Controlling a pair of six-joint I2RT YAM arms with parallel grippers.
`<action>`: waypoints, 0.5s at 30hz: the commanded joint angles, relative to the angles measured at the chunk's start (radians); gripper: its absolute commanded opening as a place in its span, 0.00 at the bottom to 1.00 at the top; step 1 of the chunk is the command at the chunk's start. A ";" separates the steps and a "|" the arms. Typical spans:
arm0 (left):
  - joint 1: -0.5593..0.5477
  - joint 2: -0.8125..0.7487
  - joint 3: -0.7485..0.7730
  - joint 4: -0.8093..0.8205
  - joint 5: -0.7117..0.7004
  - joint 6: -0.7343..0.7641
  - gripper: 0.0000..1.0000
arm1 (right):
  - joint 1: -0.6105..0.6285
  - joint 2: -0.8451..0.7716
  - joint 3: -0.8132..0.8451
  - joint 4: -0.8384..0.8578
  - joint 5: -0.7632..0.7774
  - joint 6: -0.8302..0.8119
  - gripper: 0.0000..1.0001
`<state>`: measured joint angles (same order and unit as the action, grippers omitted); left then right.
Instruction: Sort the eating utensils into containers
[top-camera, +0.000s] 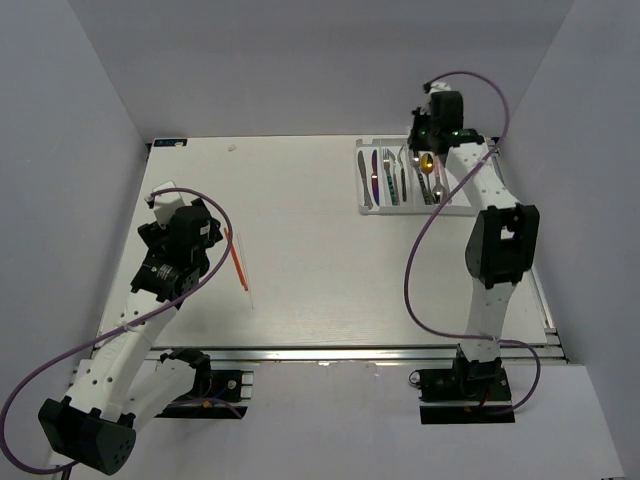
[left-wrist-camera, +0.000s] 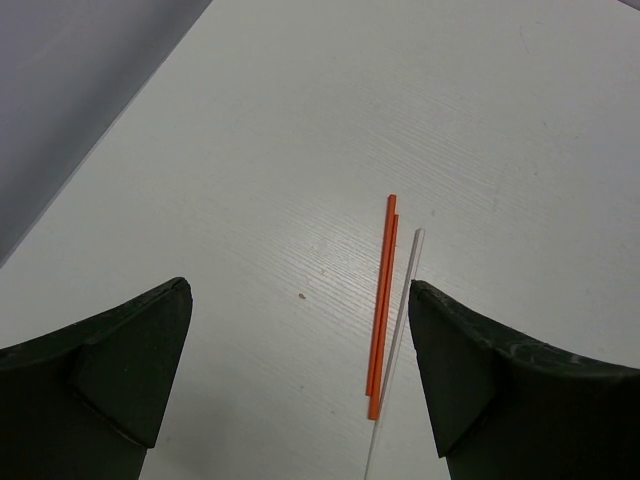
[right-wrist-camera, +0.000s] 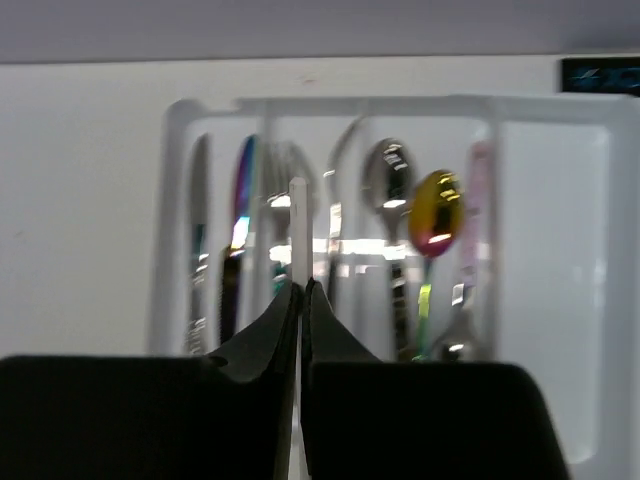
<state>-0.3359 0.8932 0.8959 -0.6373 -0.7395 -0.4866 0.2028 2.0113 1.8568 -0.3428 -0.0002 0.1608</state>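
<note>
The right hand (right-wrist-camera: 301, 290) is shown pinching a white chopstick (right-wrist-camera: 297, 230) over the tray (right-wrist-camera: 400, 105) of cutlery (right-wrist-camera: 436, 212), at 1 o'clock on the counter (left-wrist-camera: 300, 120). The left hand (left-wrist-camera: 298, 290) is spread to the left of two orange chopsticks (left-wrist-camera: 383, 300) and a pale chopstick (left-wrist-camera: 412, 262), laid side by side at 9 o'clock.

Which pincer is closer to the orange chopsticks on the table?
Left. The left pincer hangs open high over the table, to the left of the orange chopsticks. The right pincer is far across the table, over the white tray, shut on a pale chopstick.
</note>
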 joint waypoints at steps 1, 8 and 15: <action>0.005 -0.020 -0.006 0.021 0.017 0.011 0.98 | -0.115 0.142 0.238 -0.108 0.082 -0.147 0.00; 0.005 -0.013 -0.014 0.039 0.061 0.023 0.98 | -0.243 0.329 0.369 -0.030 0.086 -0.259 0.00; 0.008 0.050 -0.005 0.034 0.115 0.032 0.98 | -0.287 0.382 0.364 0.033 0.086 -0.270 0.00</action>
<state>-0.3355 0.9394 0.8902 -0.6094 -0.6567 -0.4671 -0.0784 2.3959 2.1971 -0.3847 0.1005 -0.0792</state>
